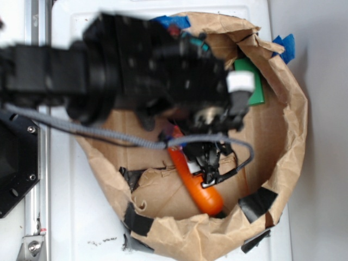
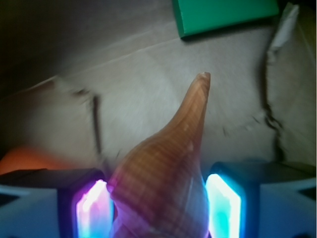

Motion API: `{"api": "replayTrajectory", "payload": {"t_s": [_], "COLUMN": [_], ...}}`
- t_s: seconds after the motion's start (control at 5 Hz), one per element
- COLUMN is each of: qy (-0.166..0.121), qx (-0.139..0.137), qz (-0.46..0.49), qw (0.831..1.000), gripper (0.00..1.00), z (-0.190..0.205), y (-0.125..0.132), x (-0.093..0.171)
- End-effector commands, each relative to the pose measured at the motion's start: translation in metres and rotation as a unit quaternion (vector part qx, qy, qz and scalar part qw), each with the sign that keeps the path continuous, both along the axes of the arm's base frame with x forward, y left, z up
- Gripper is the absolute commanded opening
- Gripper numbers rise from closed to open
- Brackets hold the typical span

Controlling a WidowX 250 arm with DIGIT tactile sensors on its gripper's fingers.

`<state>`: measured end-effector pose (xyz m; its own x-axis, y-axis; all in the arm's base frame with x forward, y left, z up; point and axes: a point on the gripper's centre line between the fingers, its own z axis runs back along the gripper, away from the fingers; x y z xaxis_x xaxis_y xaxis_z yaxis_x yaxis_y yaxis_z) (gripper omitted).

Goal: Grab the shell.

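The shell (image 2: 173, 163), tan-orange and ribbed, fills the gap between my gripper's (image 2: 158, 210) two lit pads in the wrist view. Its long tip points away over the brown paper. The purple-lit left pad (image 2: 93, 208) and the cyan-lit right pad (image 2: 223, 208) both press against its bulbous body, so the gripper is shut on it. In the exterior view the gripper (image 1: 209, 160) reaches down into the paper bag, and the arm hides the shell there.
A smooth orange carrot (image 1: 198, 190) lies just beside the gripper; a blur of it shows at the wrist view's left edge (image 2: 25, 156). A green block (image 1: 255, 89) (image 2: 223, 15) lies farther in. The crumpled bag wall (image 1: 296, 125) rings everything.
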<state>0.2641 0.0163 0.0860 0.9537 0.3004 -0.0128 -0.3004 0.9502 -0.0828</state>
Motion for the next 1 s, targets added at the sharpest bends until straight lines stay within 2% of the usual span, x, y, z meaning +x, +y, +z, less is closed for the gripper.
{"api": "replayTrajectory", "payload": {"t_s": [0.0, 0.2, 0.6, 0.8], "qy": [-0.001, -0.046, -0.071, -0.073], "qx": [-0.017, -0.001, 0.018, 0.022], "qz": [-0.033, -0.045, -0.047, -0.045], "qw": [0.999, 0.998, 0.996, 0.996], "gripper": [0.00, 0.00, 0.00, 0.00], "z": [0.076, 0.092, 0.085, 0.082], "y": [0.005, 0.007, 0.010, 0.009], "x": [-0.023, -0.027, -0.017, -0.016]}}
